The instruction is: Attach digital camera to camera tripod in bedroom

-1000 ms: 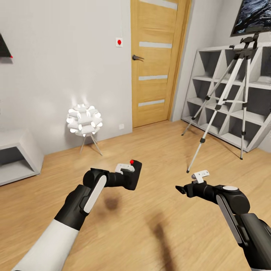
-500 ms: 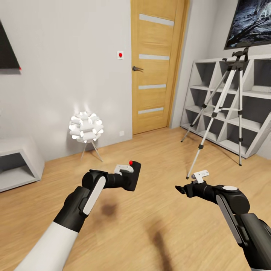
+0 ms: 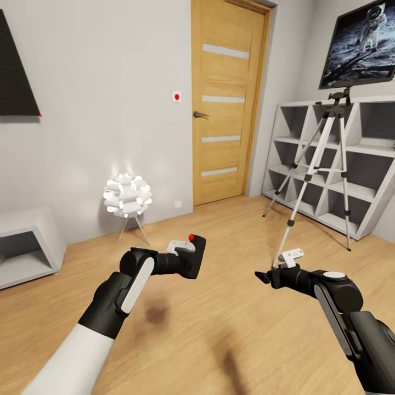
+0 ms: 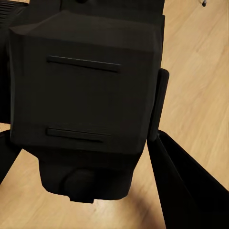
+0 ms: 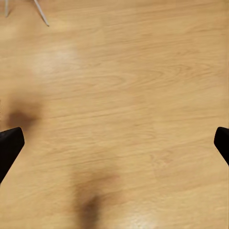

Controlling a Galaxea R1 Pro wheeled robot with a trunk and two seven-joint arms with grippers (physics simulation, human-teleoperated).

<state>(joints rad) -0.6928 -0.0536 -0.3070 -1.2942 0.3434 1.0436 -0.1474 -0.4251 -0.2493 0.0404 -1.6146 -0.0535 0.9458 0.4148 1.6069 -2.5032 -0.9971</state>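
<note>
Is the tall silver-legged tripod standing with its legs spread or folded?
Spread: the tall silver-legged tripod stands upright by the white cubby shelving, its three legs splayed on the floor.

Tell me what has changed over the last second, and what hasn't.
The camera view has shifted: the door, tripod, shelving and ball lamp sit lower and more of the moon picture shows. No object moved. The left gripper still holds the black camera; the right gripper stays open and empty.

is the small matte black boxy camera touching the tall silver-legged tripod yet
Apart. In the head view the black camera sits in the left gripper, with bare wood floor before the tripod.
</note>
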